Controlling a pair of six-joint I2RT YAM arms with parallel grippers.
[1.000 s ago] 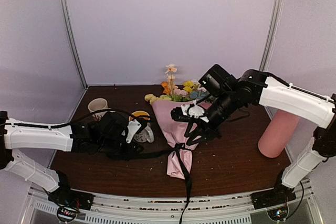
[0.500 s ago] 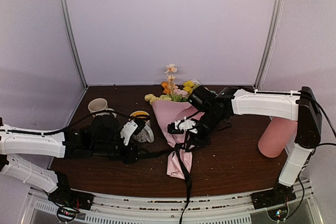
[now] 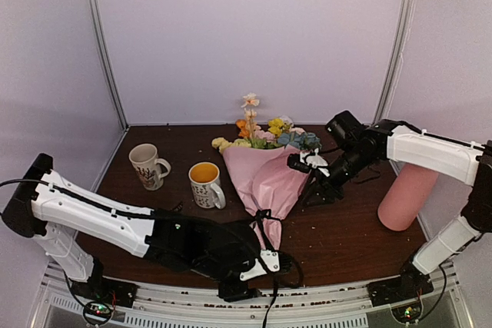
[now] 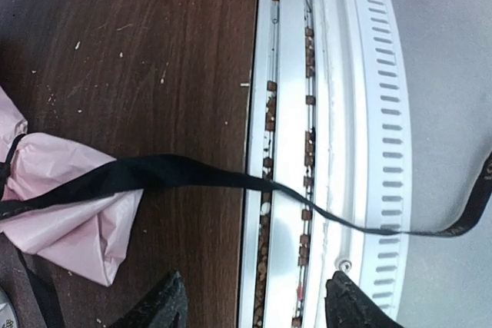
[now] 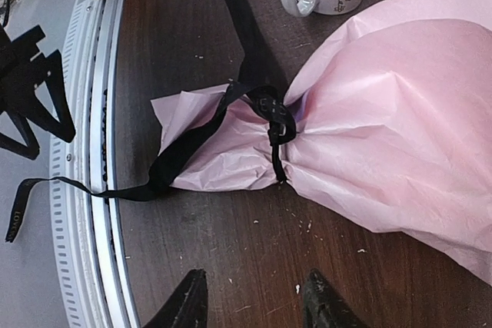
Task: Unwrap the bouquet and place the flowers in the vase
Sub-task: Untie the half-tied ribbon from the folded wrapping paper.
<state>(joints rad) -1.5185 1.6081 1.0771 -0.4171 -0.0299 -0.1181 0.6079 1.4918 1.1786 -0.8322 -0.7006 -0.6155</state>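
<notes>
I read left gripper (image 4: 257,296) and right gripper (image 5: 254,291) released, empty; black ribbon (image 5: 267,118) still knotted round bouquet (image 3: 265,178), 0 flowers (image 3: 269,130) in vase (image 3: 406,193).

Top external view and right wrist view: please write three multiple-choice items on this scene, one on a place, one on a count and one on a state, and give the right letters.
1. Where is the vase? A) at the left side B) at the right side of the table C) in the middle
2. How many mugs are there? A) one B) two C) three
3. How is the black ribbon? A) knotted round the bouquet B) loose beside the mugs C) wound round the vase

1 B: it stands far right in the top view.
2 B: both stand left of the bouquet.
3 A: the right wrist view shows the knot.
</notes>
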